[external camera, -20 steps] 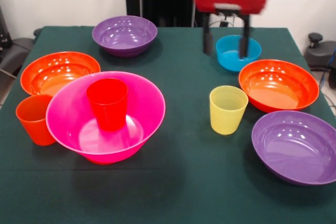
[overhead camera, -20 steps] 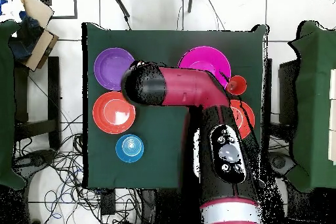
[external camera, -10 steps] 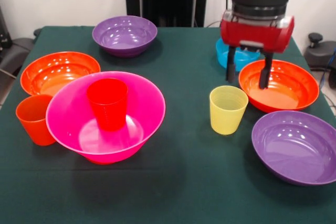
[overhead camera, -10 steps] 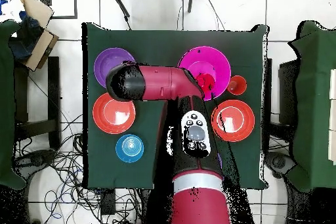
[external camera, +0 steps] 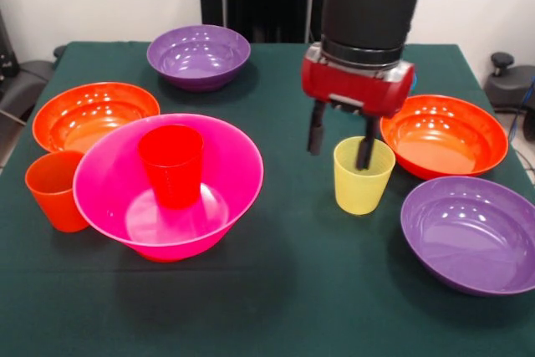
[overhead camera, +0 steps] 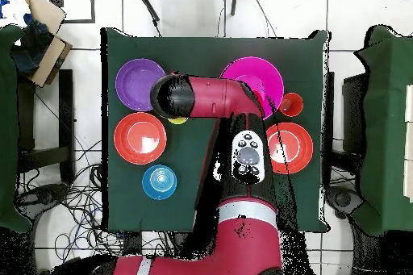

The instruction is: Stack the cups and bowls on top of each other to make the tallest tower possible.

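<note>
My gripper [external camera: 340,140] is open and is above the yellow cup [external camera: 362,180]. One finger [external camera: 365,144] hangs above the cup; the other hangs just outside it on the left. The red cup [external camera: 171,165] stands upright inside the big pink bowl [external camera: 230,156]. Against that bowl's left side stands the orange cup [external camera: 52,191]. From overhead, the arm's wrist [overhead camera: 169,97] covers the gripper and only a sliver of the yellow cup [overhead camera: 178,119] shows.
An orange bowl [external camera: 443,134] and a purple bowl [external camera: 472,232] lie right of the yellow cup. Another orange bowl [external camera: 94,114] sits at the left and another purple bowl [external camera: 199,56] at the back. The blue bowl [overhead camera: 160,181] shows fully only from overhead.
The gripper has come down toward the yellow cup's rim. It stays open. No cup or bowl has moved.
</note>
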You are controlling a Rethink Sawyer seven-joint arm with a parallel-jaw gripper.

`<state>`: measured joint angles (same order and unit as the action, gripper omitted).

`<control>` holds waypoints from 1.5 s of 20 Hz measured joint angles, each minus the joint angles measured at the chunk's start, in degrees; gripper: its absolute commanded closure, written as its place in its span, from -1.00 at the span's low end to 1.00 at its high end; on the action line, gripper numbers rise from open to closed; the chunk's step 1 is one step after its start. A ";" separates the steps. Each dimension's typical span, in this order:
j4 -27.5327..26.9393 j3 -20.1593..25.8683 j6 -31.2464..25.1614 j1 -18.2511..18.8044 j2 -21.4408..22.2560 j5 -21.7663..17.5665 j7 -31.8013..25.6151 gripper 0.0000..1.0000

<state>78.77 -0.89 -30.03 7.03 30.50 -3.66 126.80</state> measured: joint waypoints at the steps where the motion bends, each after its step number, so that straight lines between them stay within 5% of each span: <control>1: -0.40 -0.41 0.00 0.01 -0.27 0.04 0.00 -1.00; 16: -3.17 -2.17 0.00 -0.05 -2.18 3.34 0.00 -1.00; 30: 0.51 -2.81 0.01 -0.59 -1.09 5.28 0.00 -1.00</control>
<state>79.28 -3.70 -30.02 6.44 29.41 1.62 126.80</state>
